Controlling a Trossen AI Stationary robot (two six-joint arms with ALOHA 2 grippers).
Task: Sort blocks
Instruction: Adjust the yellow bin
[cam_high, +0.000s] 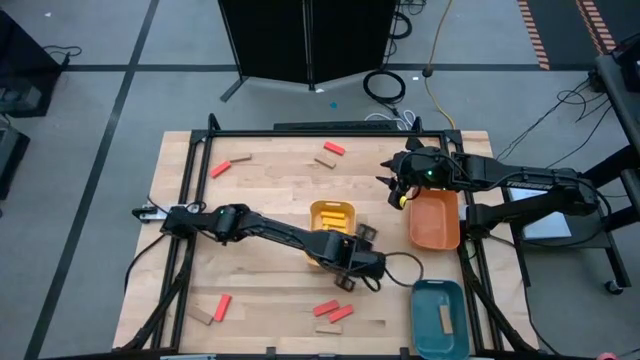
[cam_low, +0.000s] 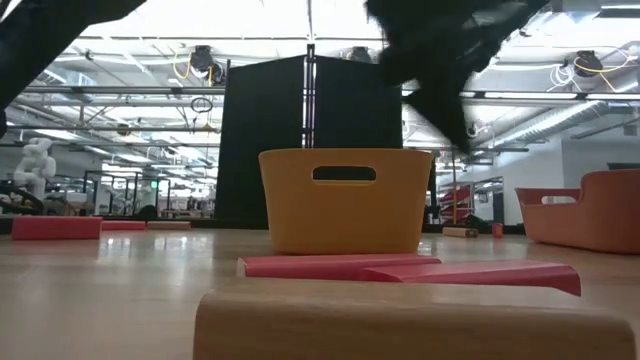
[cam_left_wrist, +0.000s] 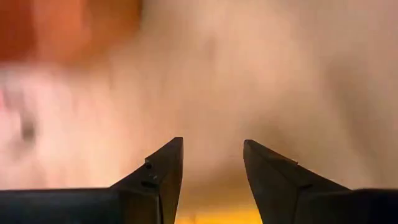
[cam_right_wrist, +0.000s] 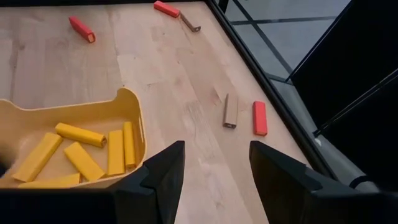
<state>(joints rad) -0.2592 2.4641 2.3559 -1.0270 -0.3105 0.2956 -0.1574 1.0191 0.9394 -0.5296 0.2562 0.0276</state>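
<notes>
Several yellow blocks (cam_right_wrist: 81, 152) lie inside the yellow tray (cam_high: 333, 214). Red and tan blocks lie scattered flat on the table: a red one (cam_right_wrist: 259, 117) beside a tan one (cam_right_wrist: 231, 110) near the far edge, and two red ones (cam_high: 333, 311) with a tan one (cam_high: 330, 327) near the near edge. One tan block (cam_high: 444, 318) lies in the teal tray (cam_high: 438, 296). My left gripper (cam_high: 365, 240) (cam_left_wrist: 213, 162) is open, just right of the yellow tray. My right gripper (cam_high: 390, 180) (cam_right_wrist: 214, 168) is open and empty above the table, at the orange tray's (cam_high: 435, 222) far left corner.
More red and tan blocks lie at the table's far left (cam_high: 220, 168) and near left (cam_high: 222, 305). A small yellow bit (cam_high: 403, 200) shows by the orange tray's corner. In the low view a tan block (cam_low: 400, 320) and red blocks (cam_low: 340, 265) lie before the yellow tray (cam_low: 345, 200).
</notes>
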